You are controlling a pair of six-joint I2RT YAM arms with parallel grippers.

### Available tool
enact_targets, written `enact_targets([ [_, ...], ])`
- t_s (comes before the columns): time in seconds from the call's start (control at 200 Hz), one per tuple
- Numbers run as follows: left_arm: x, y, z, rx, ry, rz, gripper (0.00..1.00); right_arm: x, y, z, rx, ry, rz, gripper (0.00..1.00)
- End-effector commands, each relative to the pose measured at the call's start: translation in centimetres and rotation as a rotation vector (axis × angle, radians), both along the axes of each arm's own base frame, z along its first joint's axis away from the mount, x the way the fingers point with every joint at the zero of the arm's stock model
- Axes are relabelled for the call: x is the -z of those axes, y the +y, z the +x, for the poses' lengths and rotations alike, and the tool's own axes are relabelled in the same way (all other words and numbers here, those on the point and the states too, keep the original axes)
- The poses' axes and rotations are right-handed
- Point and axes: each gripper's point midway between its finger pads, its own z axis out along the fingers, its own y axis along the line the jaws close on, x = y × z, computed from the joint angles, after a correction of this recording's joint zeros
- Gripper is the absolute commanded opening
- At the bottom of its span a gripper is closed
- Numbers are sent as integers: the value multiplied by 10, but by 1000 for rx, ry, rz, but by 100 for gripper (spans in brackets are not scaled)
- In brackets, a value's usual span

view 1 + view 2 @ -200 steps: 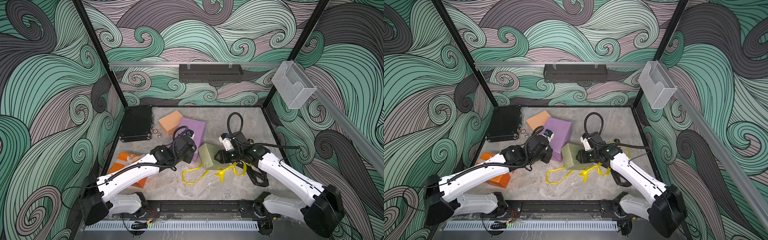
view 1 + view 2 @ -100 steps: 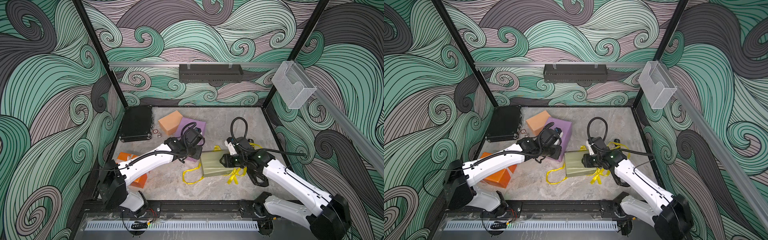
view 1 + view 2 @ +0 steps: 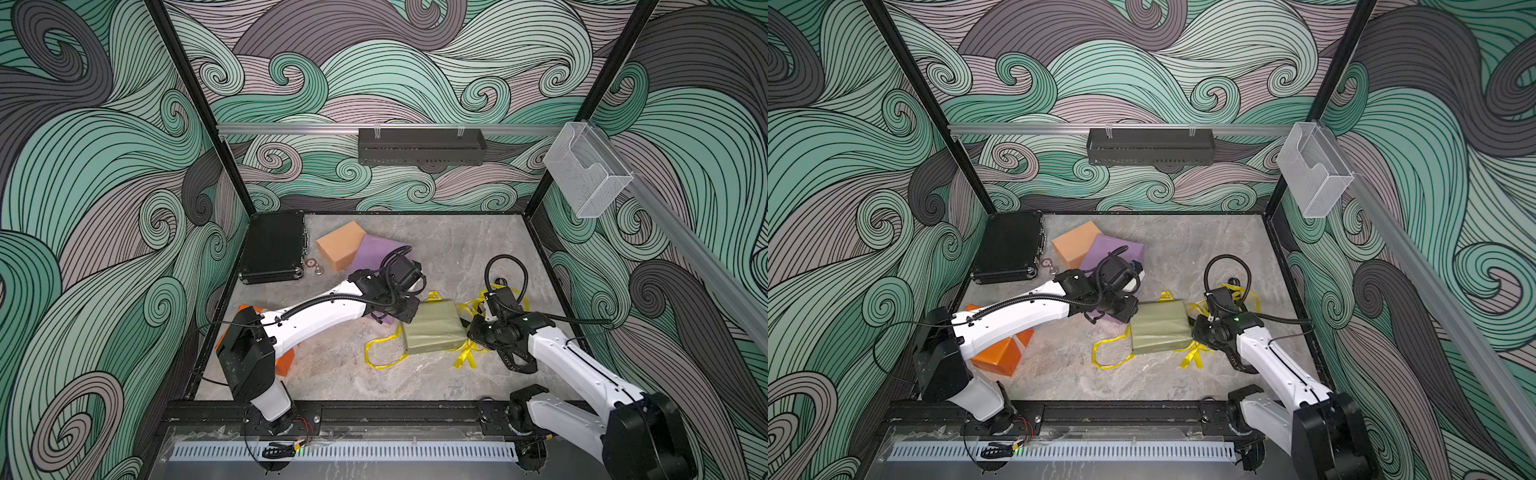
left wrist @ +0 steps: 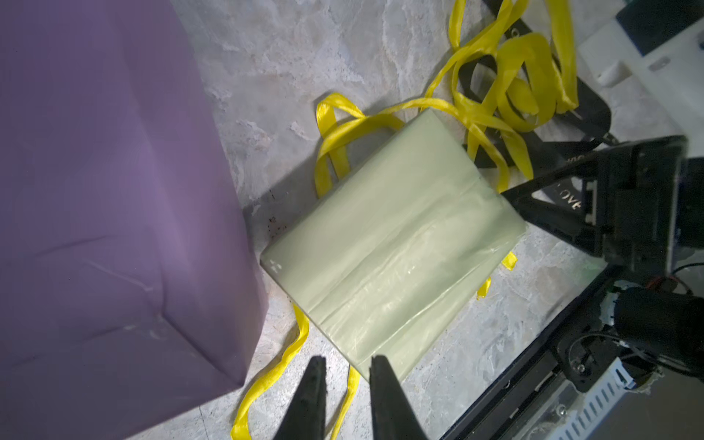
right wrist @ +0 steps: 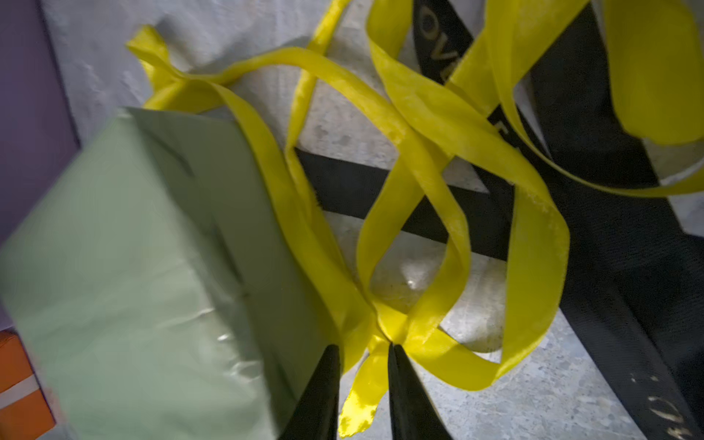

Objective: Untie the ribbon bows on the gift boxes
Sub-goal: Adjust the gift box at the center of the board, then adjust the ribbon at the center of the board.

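Right hand (image 5: 362,346) straddles yellow ribbon (image 5: 426,114) on marbled tabletop (image 5: 495,404).

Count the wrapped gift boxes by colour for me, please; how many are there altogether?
Purple box: 1
Peach-tan box: 1
Bright orange box: 1
Olive-green box: 1
Total: 4

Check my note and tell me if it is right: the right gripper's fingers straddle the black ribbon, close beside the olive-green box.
One thing is wrong: the ribbon. The right wrist view shows the right gripper straddling the yellow ribbon near its knot, while the black ribbon lies beyond, under the yellow loops. The rest stands: the olive-green box is close beside it.
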Motion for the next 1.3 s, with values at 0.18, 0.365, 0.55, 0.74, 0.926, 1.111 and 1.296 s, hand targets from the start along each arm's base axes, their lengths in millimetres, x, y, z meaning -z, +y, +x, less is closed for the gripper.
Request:
enact_targets([
  [0.18, -12, 7, -7, 25, -35, -26, 24, 13, 18, 22, -51, 9, 59, 38],
  [0.365, -19, 7, -8, 28, -47, -50, 24, 0, 32, 31, -111, -82, 114, 44],
  [0.55, -23, 5, -10, 33, -46, -71, 24, 6, 32, 33, -124, -48, 90, 46],
  [0.74, -23, 6, -10, 32, -50, -70, 24, 27, 29, 28, -147, 61, 37, 36],
  [0.926, -27, 6, -9, 28, -60, -75, 24, 12, 30, 35, -165, 26, 24, 0],
  [1.111, -35, 10, -7, 13, -95, -87, 24, -66, 24, 62, -139, -190, -7, 0],
  [1.296, -41, 15, -4, -6, -133, -96, 24, -162, 13, 88, -93, -391, -17, 0],
])
